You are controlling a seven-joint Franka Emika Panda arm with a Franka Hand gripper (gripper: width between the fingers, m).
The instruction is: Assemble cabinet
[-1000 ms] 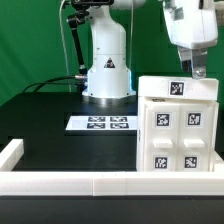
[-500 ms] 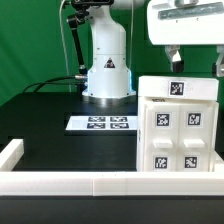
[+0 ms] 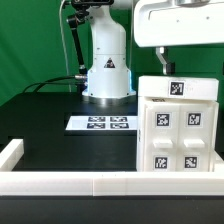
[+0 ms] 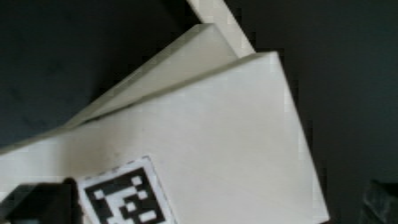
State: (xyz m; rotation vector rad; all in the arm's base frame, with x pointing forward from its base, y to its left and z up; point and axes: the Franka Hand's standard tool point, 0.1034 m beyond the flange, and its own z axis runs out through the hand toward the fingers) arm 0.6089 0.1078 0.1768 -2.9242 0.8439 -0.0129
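Note:
The cabinet (image 3: 178,130) is a large white box with black-and-white tags, standing upright on the black table at the exterior view's right. My gripper (image 3: 190,66) hangs just above its top edge. One dark finger (image 3: 163,62) shows over the top's left corner, and the other is beyond the frame's right edge. The jaws are spread wide and hold nothing. The wrist view looks down on the cabinet's white top (image 4: 214,130) and its tag (image 4: 125,195), with dark fingertips (image 4: 25,205) at either side.
The marker board (image 3: 103,123) lies flat in front of the robot base (image 3: 107,70). Low white border rails run along the table's front (image 3: 100,183) and left (image 3: 12,152). A black cable hangs at the back left.
The hand has turned about its axis above the cabinet, so its wide body now fills the top right. The cabinet has not moved.

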